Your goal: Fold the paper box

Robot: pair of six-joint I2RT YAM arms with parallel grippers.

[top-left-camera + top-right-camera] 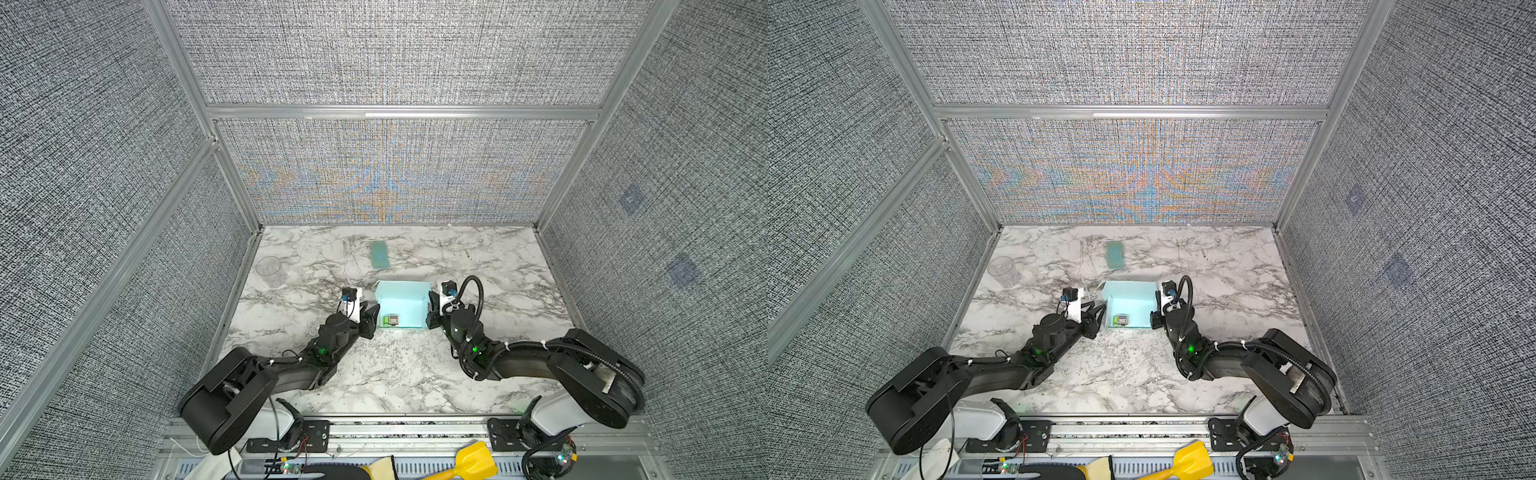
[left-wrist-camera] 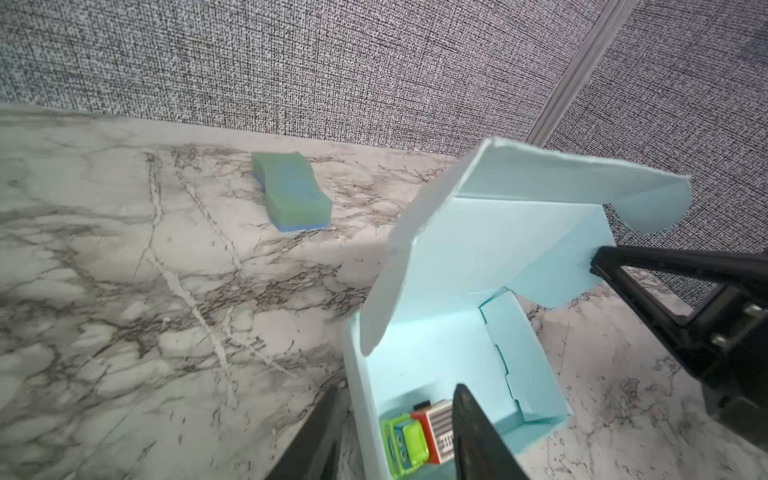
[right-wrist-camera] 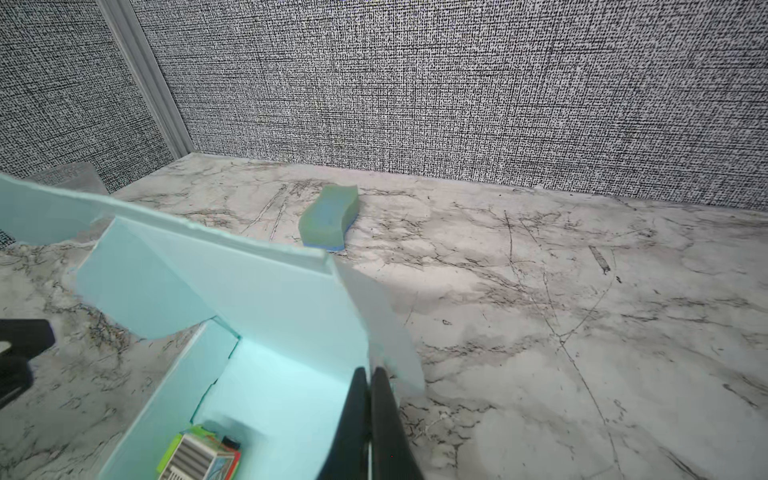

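Paper box (image 1: 401, 305) sits on surface (image 1: 415, 374) betw. both arms, top open, lid panel standing off its far wall w/ rounded ear tabs splayed. Left gripper (image 2: 397, 388) is at box's left wall, jaws part-open, both fingers outside, not pinching. Right gripper (image 3: 370, 376) is at box's right wall, jaws closed at lid's right ear tab. Likely next: lid comes down from far wall toward arms. Left arm is free, both equally near.

We've got both arms reaching in low: left end effector (image 1: 371, 308) jaws apart, right end effector (image 1: 431, 309) clamped on the paper box (image 1: 403, 303).
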